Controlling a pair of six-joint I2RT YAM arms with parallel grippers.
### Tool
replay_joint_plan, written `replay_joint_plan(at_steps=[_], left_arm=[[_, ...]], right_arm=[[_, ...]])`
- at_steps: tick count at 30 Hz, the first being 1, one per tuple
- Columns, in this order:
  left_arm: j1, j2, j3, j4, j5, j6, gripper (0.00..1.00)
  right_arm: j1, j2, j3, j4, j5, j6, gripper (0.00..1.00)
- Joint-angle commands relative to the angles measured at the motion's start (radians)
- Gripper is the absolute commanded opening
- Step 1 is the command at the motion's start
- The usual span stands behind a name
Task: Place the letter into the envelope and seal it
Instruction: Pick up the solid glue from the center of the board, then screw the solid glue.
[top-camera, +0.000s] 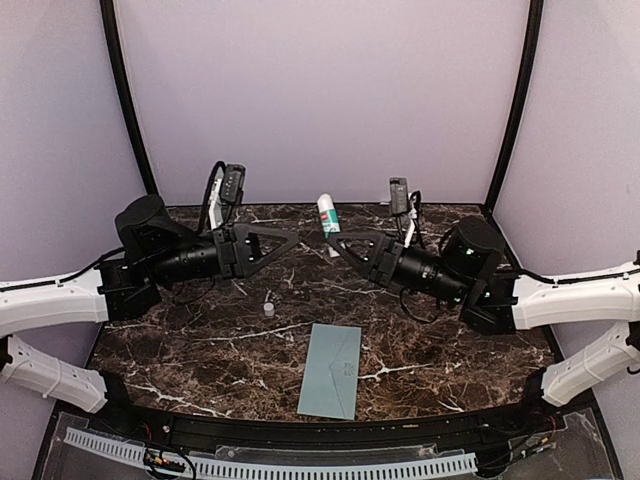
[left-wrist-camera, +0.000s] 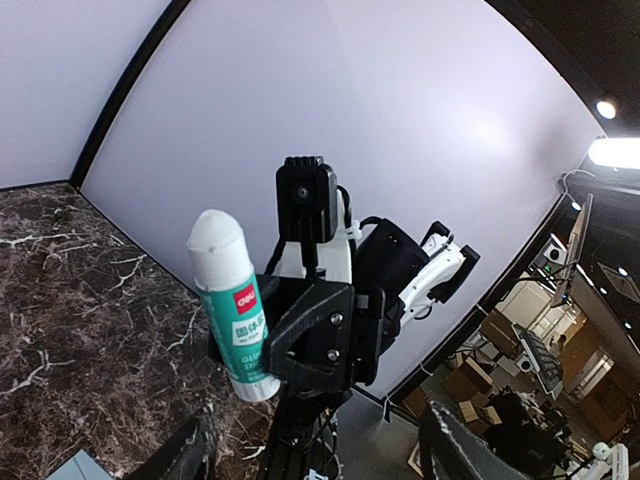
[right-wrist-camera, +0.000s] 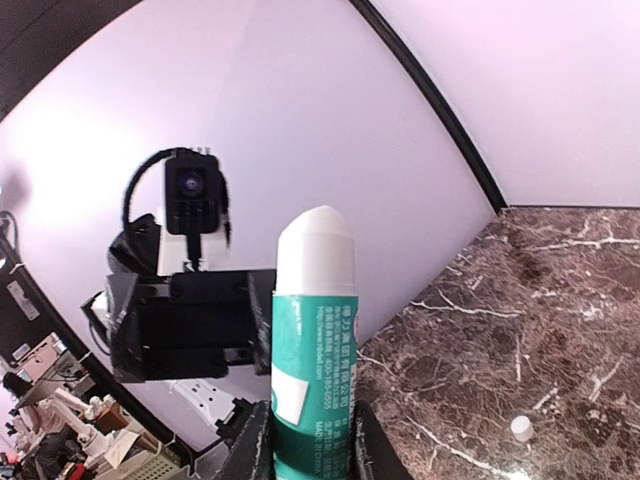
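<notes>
The right gripper (right-wrist-camera: 312, 455) is closed on the lower body of a glue stick (right-wrist-camera: 314, 330), one finger on each side. The stick stands upright, its white tip bare, raised above the table. The left gripper (top-camera: 291, 240) is wide open and holds nothing; its fingertips point at the stick from the left, near it but apart. Both grippers hover over the back middle of the marble table (top-camera: 450, 360). A small white cap (top-camera: 268, 308) sits on the table, nearer the front than the left gripper. The envelope (top-camera: 332, 371) lies flat near the front edge, well apart from both grippers, its long side running away from that edge.
</notes>
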Motion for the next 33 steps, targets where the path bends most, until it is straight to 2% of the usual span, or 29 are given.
replay_joint_plan(at_steps=[1, 6, 14, 27, 33], left_arm=[[-0.069, 0.078, 0.086, 0.095, -0.022, 0.017, 0.67], [-0.134, 0.155, 0.16, 0.129, -0.027, 0.045, 0.67], [-0.158, 0.191, 0.179, 0.176, -0.046, 0.038, 0.63], [-0.167, 0.222, 0.198, 0.162, -0.05, 0.03, 0.37], [-0.167, 0.222, 0.196, 0.137, -0.061, 0.029, 0.21]], right_arm=[[0.013, -0.05, -0.03, 0.151, -0.111, -0.031, 0.11], [0.026, -0.075, -0.042, 0.151, -0.157, -0.038, 0.11], [0.036, -0.101, -0.061, 0.147, -0.173, -0.044, 0.1], [0.039, -0.08, -0.048, 0.123, -0.195, -0.043, 0.09], [0.039, -0.076, -0.047, 0.125, -0.193, -0.04, 0.09]])
